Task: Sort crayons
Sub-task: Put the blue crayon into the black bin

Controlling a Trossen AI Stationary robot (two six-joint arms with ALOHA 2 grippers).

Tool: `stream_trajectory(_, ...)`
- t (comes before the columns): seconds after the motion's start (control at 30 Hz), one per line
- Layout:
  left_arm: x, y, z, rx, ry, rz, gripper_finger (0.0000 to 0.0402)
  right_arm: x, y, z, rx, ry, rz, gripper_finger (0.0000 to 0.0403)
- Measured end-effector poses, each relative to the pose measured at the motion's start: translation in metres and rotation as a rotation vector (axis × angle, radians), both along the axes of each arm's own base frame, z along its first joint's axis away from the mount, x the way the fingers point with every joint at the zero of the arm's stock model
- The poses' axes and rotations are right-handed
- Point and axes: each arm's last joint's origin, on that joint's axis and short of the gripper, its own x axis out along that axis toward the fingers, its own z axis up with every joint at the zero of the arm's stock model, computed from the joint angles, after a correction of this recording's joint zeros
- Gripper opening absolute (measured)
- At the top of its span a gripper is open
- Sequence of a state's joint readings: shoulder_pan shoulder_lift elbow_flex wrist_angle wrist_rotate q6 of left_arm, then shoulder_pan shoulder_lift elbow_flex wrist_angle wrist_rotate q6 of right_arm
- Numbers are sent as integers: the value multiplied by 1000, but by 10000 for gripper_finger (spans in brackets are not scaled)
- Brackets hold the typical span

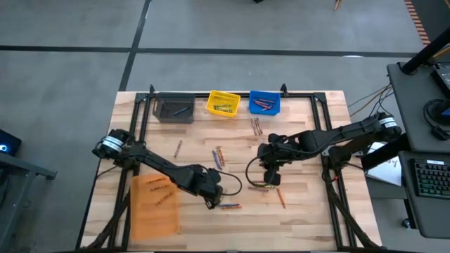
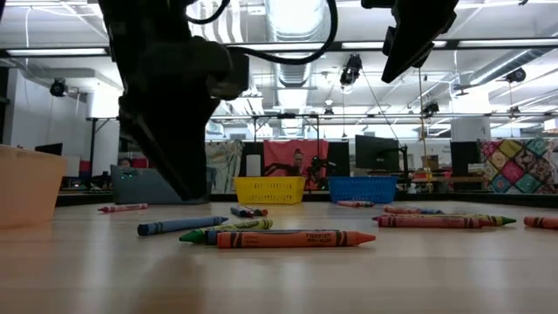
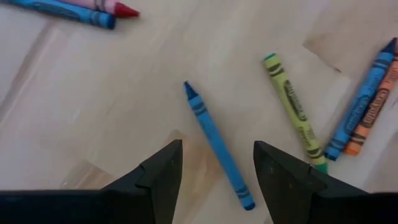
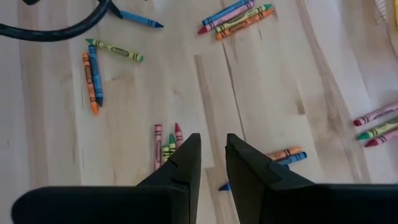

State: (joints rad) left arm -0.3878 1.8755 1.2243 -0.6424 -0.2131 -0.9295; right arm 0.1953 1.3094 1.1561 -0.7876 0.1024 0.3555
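Blue crayon [image 3: 217, 146] lying loose between open left claw [image 3: 217, 171], yellow-green crayon [image 3: 295, 109] beside

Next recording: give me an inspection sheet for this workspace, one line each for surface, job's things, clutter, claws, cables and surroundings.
Surface: pale wooden table inside a black frame.
Job's things: loose crayons scattered mid-table; a blue crayon lies between the left claw's fingers; grey bin, yellow bin, blue bin at the far edge, orange bin near the left arm.
Clutter: nothing seen.
Claws: left claw open, low over the table; right claw nearly closed, empty, hovering above crayons.
Cables: black cable looping at mid-table.
Surroundings: desk with keyboard on the right.
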Motion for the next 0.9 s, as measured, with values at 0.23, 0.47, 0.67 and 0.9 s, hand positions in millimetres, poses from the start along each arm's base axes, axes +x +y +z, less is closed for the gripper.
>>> stream_trajectory(0.23, 3, -1, -21, 32, 49, 10, 180, 1, 3, 1, 2, -16, 8, 63)
stream_trajectory(0.47, 5, -5, -35, 63, 70, -1, 144, 1, 3, 1, 2, -20, 8, 63)
stream_trajectory(0.67, 5, -5, -34, 79, 60, -4, 72, 1, 3, 1, 2, -23, 7, 63)
stream_trajectory(0.9, 3, -4, -28, 95, 47, -30, 7, 3, 3, 2, 5, -40, 8, 63)
